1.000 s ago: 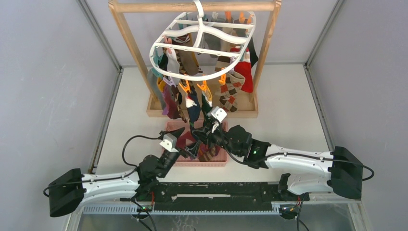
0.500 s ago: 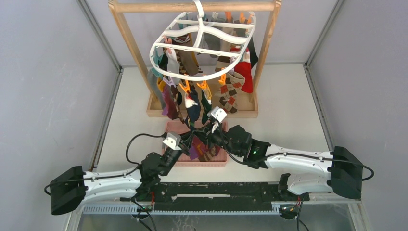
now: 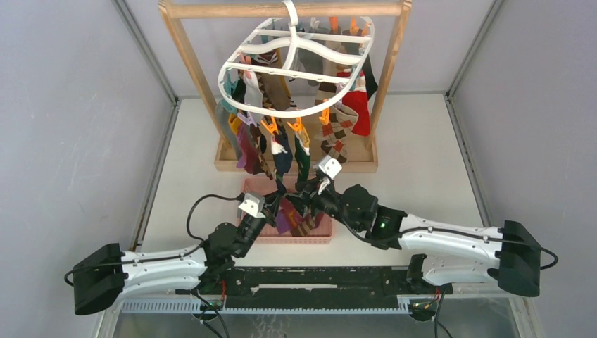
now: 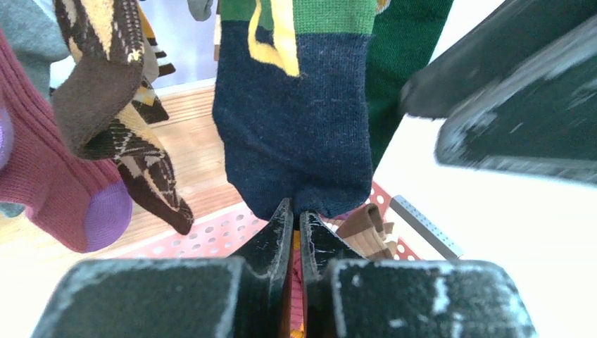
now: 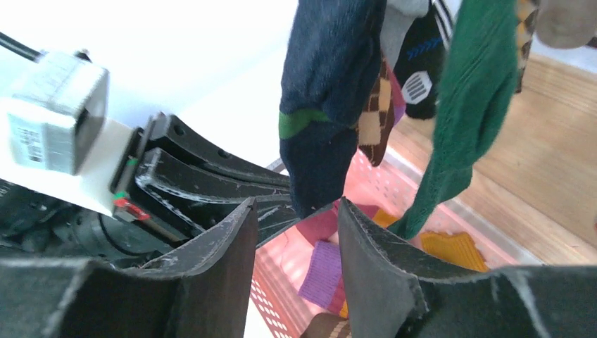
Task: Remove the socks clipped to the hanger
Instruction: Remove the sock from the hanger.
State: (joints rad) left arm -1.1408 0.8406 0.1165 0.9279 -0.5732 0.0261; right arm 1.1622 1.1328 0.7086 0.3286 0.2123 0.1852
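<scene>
The white desk [image 3: 436, 141] carries a wooden frame stand [image 3: 186, 53] at its far side, and the hanger [image 3: 294, 39] hangs by its hook from the stand's top bar. The socks [image 3: 338, 137] dangle from clips below the hanger's ring. A pink basket [image 3: 296, 239] holding loose socks sits just in front of the stand. Above it both arms meet under a navy sock [image 4: 296, 127] that hangs from the hanger. The left tool [image 4: 296, 211] is narrow, pinching that sock's toe. The right tool [image 5: 292, 211] has its jaws parted, the same toe hanging at their gap
</scene>
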